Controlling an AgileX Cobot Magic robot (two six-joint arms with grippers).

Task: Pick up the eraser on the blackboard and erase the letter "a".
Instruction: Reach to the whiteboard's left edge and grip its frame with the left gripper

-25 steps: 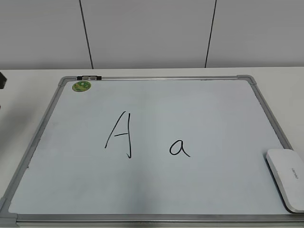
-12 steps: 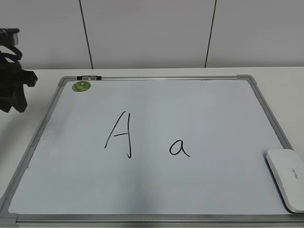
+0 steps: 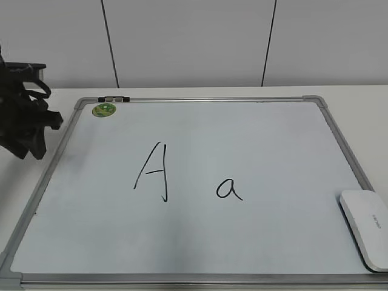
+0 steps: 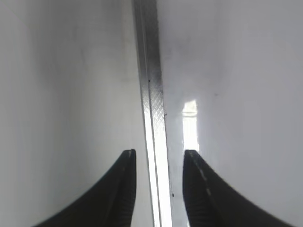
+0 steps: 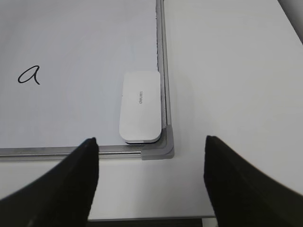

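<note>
The blackboard is a white board in a silver frame, lying flat on the table. The letter "a" is right of the middle; it also shows in the right wrist view. The eraser lies white side up in the board's near right corner, and in the right wrist view it lies against the frame. My right gripper is open and empty, held above the table just in front of that corner. My left gripper is open and empty over the board's left frame rail.
A tall capital "A" is written left of the "a". A round green sticker and a black clip sit at the board's far left corner. The table's near edge lies under my right gripper. A wall stands behind.
My left arm has come into the exterior view from the left and moved right and down to the board's left rail. The eraser and letters have not changed.
</note>
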